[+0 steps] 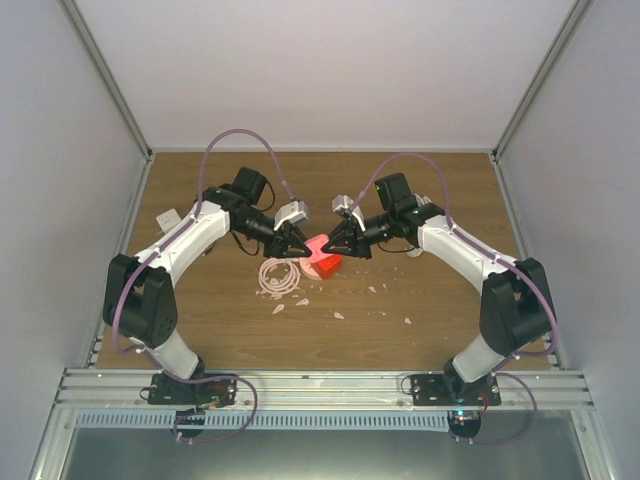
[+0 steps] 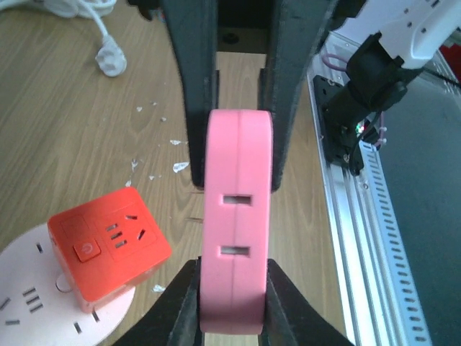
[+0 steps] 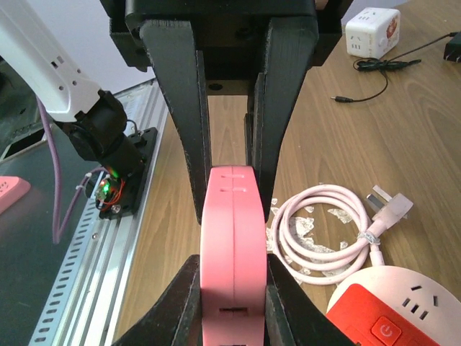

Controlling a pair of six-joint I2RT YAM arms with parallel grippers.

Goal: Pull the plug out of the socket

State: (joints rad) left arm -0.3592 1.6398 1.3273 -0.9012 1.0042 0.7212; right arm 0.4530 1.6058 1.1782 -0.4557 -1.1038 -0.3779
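Observation:
A flat pink block (image 2: 238, 216) with two slots hangs above the table between both grippers. It also shows in the top view (image 1: 317, 245) and the right wrist view (image 3: 232, 238). My left gripper (image 2: 232, 270) is shut on one end. My right gripper (image 3: 232, 263) is shut on the other end. In the top view the left gripper (image 1: 293, 243) and right gripper (image 1: 338, 243) face each other. Below them an orange-red cube adapter (image 2: 108, 249) stands on a pale pink round socket (image 2: 29, 288).
The socket's coiled pink cable (image 3: 324, 231) lies beside it, with small white scraps (image 1: 340, 315) on the wood. A white cube adapter (image 3: 371, 32) and a thin black cable (image 3: 374, 79) lie at the far left. A metal rail (image 2: 360, 216) runs along the near edge.

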